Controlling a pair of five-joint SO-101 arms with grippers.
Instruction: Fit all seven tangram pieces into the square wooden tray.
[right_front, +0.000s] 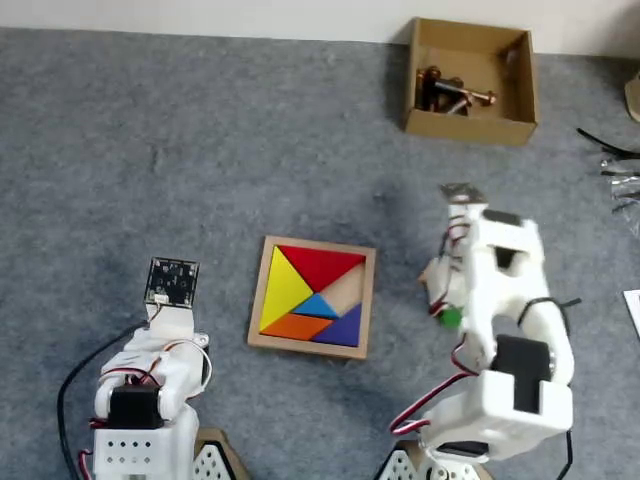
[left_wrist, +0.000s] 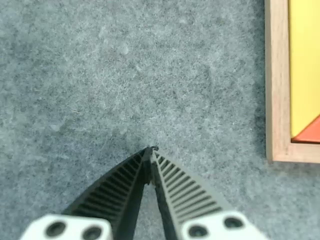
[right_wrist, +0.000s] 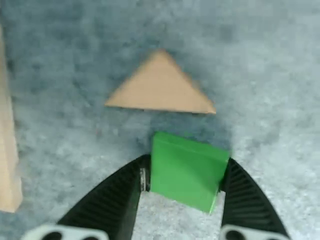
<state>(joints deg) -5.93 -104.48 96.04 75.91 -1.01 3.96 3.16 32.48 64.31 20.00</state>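
The square wooden tray lies mid-table and holds red, yellow, blue, orange and purple pieces, with a wood-coloured patch on its right side. To the tray's right, my right gripper is shut on a green square piece, also seen as the green piece under the right arm. A tan triangle lies on the carpet just beyond it, apart from it. My left gripper is shut and empty over bare carpet left of the tray rim.
An open cardboard box with copper-coloured parts stands at the back right. Loose cables lie at the right edge. Grey carpet covers the table, with free room at the back left.
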